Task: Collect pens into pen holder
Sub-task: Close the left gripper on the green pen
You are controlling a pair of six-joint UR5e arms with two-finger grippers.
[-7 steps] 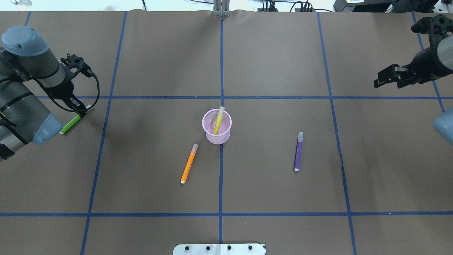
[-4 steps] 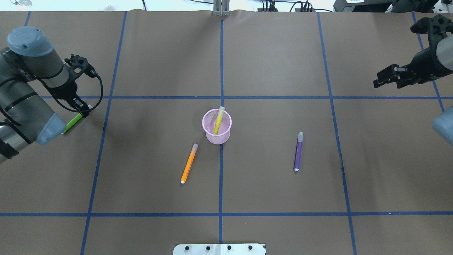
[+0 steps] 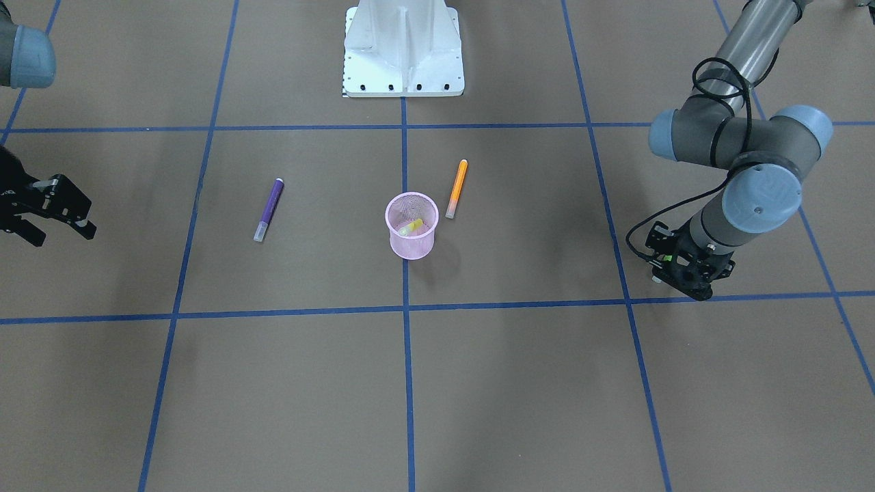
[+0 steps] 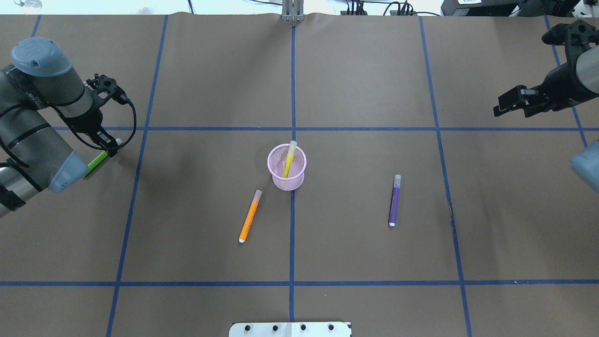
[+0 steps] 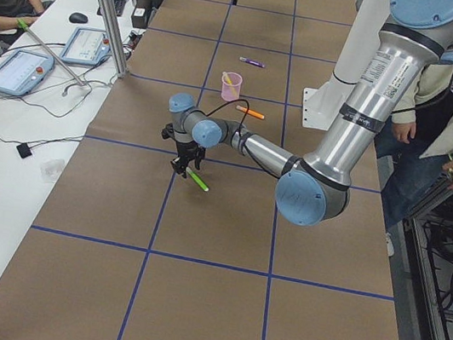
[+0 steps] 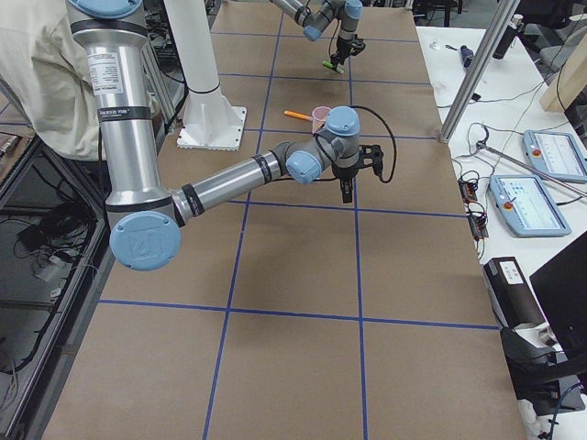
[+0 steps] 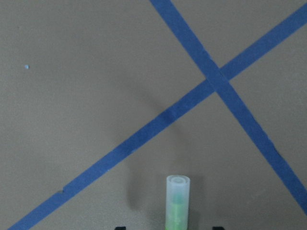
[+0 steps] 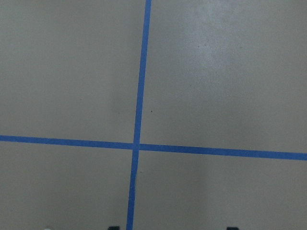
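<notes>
Brown paper-covered table (image 4: 210, 70), blue tape grid. Left gripper (image 4: 110, 147), far left side: open over slim green marker pen (image 4: 96, 162) near its pale cap. Right gripper (image 4: 499, 106), far right side: jaws parted, above the table. Small pink wire-mesh cup (image 4: 295, 182) at centre; yellow pen (image 4: 288, 161) leans inside. Orange pen (image 4: 249, 216) lies flat near the cup; purple pen (image 4: 394, 201) lies well apart.

The holder (image 4: 286, 174) was centred on the table (image 4: 365, 75), with one pen (image 4: 288, 160) leaned inside it. A second pen (image 4: 249, 216) was laid near its left, a third pen (image 4: 394, 200) well to its right. A fourth pen (image 4: 96, 161) lay far left under the open left gripper (image 4: 111, 149).
</notes>
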